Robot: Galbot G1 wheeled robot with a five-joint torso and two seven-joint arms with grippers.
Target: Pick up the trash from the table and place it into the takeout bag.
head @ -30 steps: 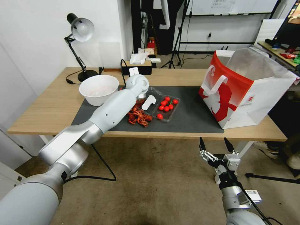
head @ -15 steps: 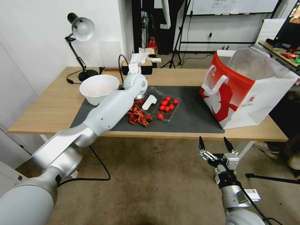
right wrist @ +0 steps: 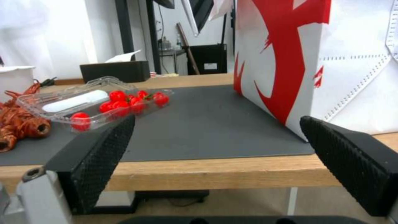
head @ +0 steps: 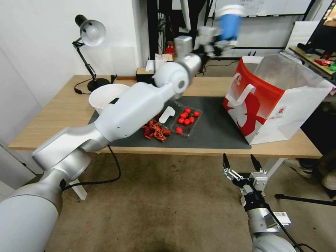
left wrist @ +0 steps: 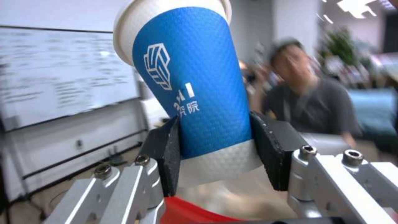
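Note:
My left gripper [head: 224, 43] is raised high above the table [head: 59, 115], shut on a blue-and-white paper cup [head: 229, 22]. The cup hangs just left of the open top of the takeout bag [head: 276, 101], a white paper bag with a red panel standing on the right of the dark mat [head: 213, 129]. In the left wrist view the black pads [left wrist: 168, 149] clamp the cup [left wrist: 195, 77] near its white base. My right gripper [head: 242, 162] waits open just off the table's front edge, in front of the bag [right wrist: 315, 62].
A big white bowl [head: 105, 96] sits at the mat's left end. A clear tray of cherry tomatoes [head: 185, 119] and a pile of red shells [head: 155, 131] lie mid-mat. A desk lamp [head: 89, 42] and a black tissue box [head: 145, 73] stand at the back edge.
My left arm has swung up from the mat near the tray and over to the right, lifting the blue-and-white cup towards the bag's opening. The right arm has stayed still.

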